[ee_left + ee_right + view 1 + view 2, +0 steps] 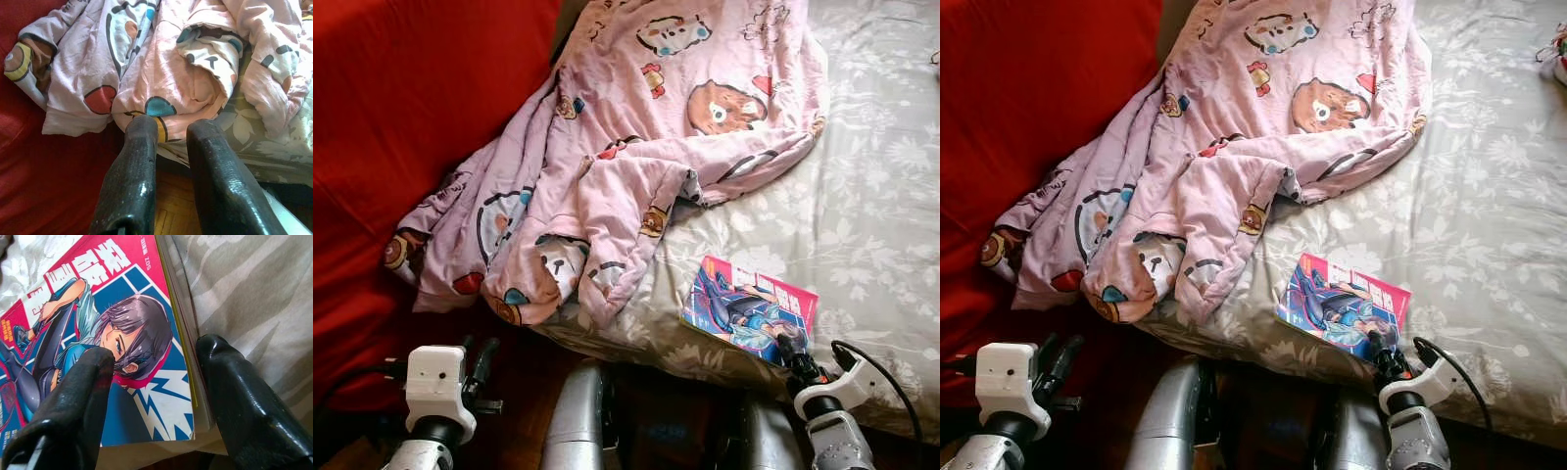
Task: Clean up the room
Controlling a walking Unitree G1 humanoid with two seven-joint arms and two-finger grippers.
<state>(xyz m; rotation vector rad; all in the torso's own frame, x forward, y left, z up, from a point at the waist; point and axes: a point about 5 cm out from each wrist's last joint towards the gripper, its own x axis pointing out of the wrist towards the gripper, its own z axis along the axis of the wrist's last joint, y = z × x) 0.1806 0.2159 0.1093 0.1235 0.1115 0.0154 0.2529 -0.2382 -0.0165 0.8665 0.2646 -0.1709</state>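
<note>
**Listener:** What did the cameras show at that moment?

**Operator:** I was looking down at a bed with a grey floral-print sheet point(871, 196). A crumpled pink cotton blanket printed with cartoon bears point(636, 147) sprawled across its upper left part and spilled over the edge toward a red fabric surface point(401, 127) beside the bed. Near the bed's front edge lay a thin glossy comic book with a red-and-blue illustrated cover point(749, 308), flat on the sheet and apart from the blanket.

**Listener:** Where were the grippers?

**Operator:** My right gripper point(156, 367) sat at the book's near corner, fingers spread. One finger rested over the cover and the other lay beside the book's edge against the sheet, so they straddled the corner without pinching it. My left gripper point(168, 132) hung low by the bed's side, fingers parted with nothing between them, pointing at the hanging blanket hem above a wooden parquet floor point(171, 205).

**Listener:** How far along was the tidying?

**Operator:** Early, I judged. The book was not yet lifted, the blanket was unfolded, and some small item at the bed's far right edge point(1557, 54) was too cropped to identify.
</note>
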